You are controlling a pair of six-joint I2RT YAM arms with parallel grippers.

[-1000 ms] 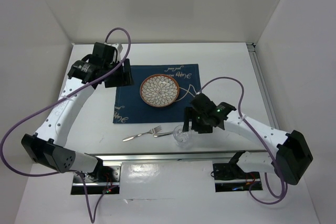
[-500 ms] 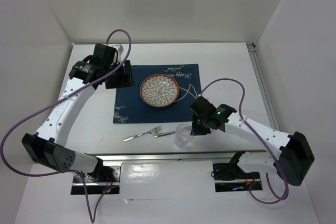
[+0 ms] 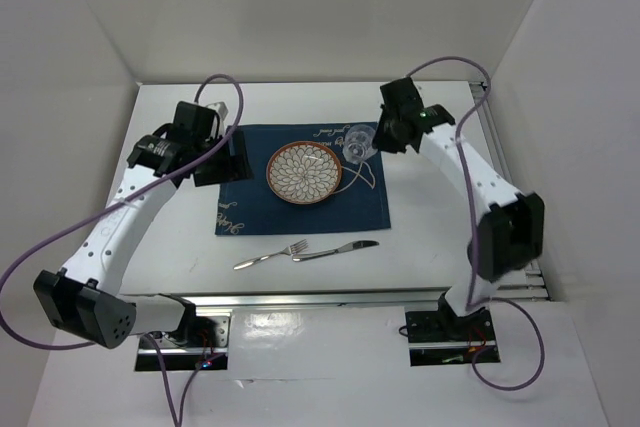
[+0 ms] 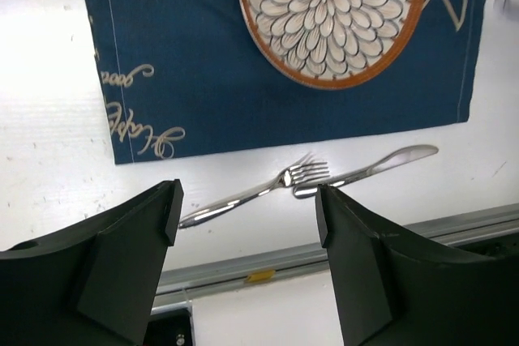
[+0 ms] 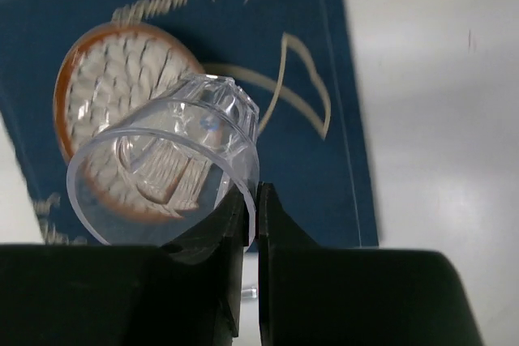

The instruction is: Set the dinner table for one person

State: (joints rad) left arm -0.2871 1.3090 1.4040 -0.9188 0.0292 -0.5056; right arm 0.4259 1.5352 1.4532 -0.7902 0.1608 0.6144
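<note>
Dinner table (image 3: 440, 237): white, matte, spread under everything in top view, w/ metal rail along near and right edge. In middle of it, lying flat: navy placemat (image 3: 250, 209) w/ white script and a fish drawing. On placemat, approx. in ctr: round plate (image 3: 304, 172) w/ petal pattern and orange-brown rim. On bare table just in front of placemat's near edge: fork (image 3: 270, 256) and knife (image 3: 338, 250), almost in one line, fork tines right beside one end of knife. Touching or not, cannot tell.

Right gripper (image 5: 250, 200): clenched on wall of clear glass (image 5: 162, 176) at the rim, one finger inside, other outside. Glass tilted, mouth toward wrist cam, base pointing away. Seen from above, held over far right part of placemat, just beside plate and apart from it. Contact w/ placemat: none.

Left gripper (image 4: 247, 196): released, fingers wide apart, nothing btw. them. Positioned at left edge of placemat, well apart from glass.
</note>
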